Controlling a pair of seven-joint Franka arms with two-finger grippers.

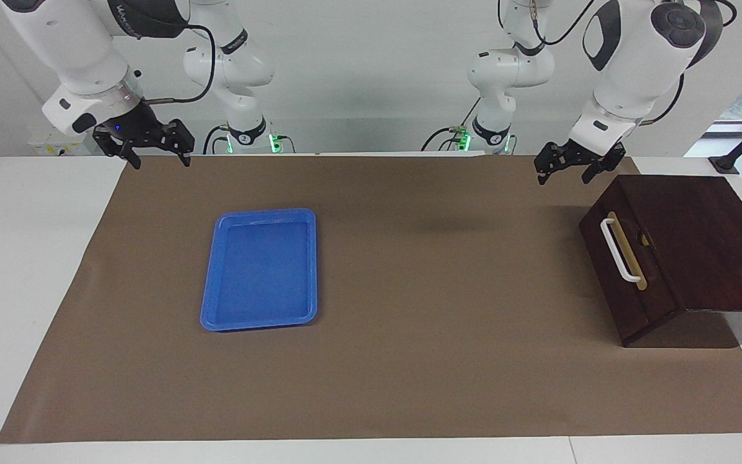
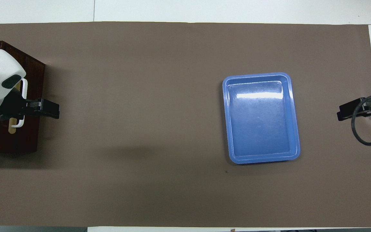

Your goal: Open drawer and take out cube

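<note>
Clearly, nothing is held yet: the left gripper hangs with its fingers spread above the mat, just beside the box at the left arm's end of the counter, and the right gripper, fingers likewise parted and empty, waits over the right arm's end. The drawer is seen shut, its white handle facing the tray, which lies well apart. For a clean pull, the handle is best straddled at its middle by the left fingers, closed firmly, and drawn straight out along the drawer's own line, so that the box is not dragged. The cube is not visible; presumably it is shut inside. In the overhead view, the handle is partly covered by the left arm.
</note>
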